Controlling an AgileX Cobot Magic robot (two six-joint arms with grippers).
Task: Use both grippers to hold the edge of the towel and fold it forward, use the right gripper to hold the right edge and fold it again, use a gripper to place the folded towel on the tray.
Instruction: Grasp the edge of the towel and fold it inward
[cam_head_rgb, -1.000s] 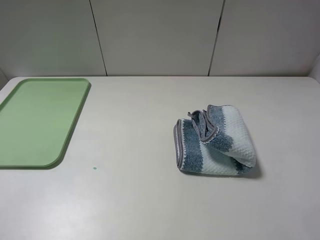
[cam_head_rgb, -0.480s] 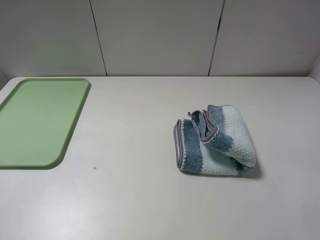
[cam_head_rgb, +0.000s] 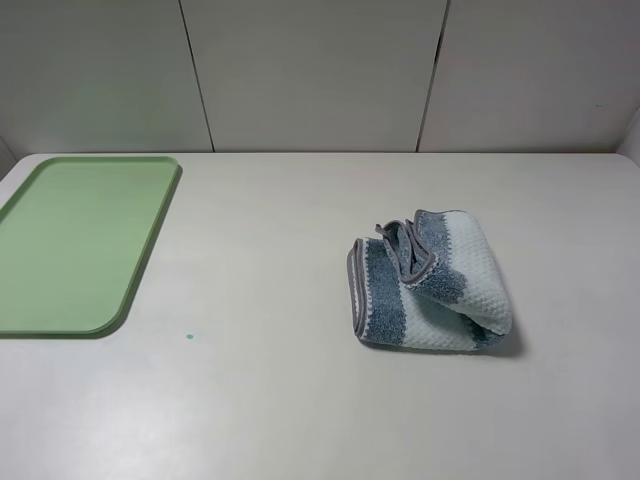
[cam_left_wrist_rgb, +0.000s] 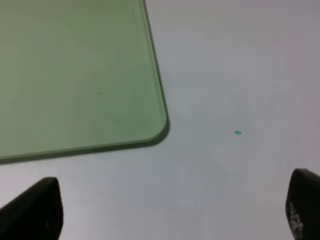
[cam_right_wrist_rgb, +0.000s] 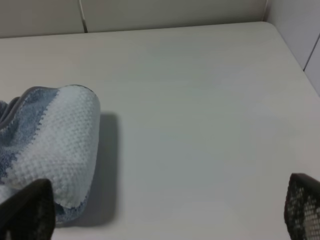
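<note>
I register no change: the towel lies bunched, well apart from the tray. Left gripper and right gripper stand spread, empty. I judge no task progress.

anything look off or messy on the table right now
The towel lies bunched in a lumpy roll on the table, its grey hem curled over on top, not flat or squarely folded, well apart from the tray. A tiny green speck dots the table near the tray's corner.
</note>
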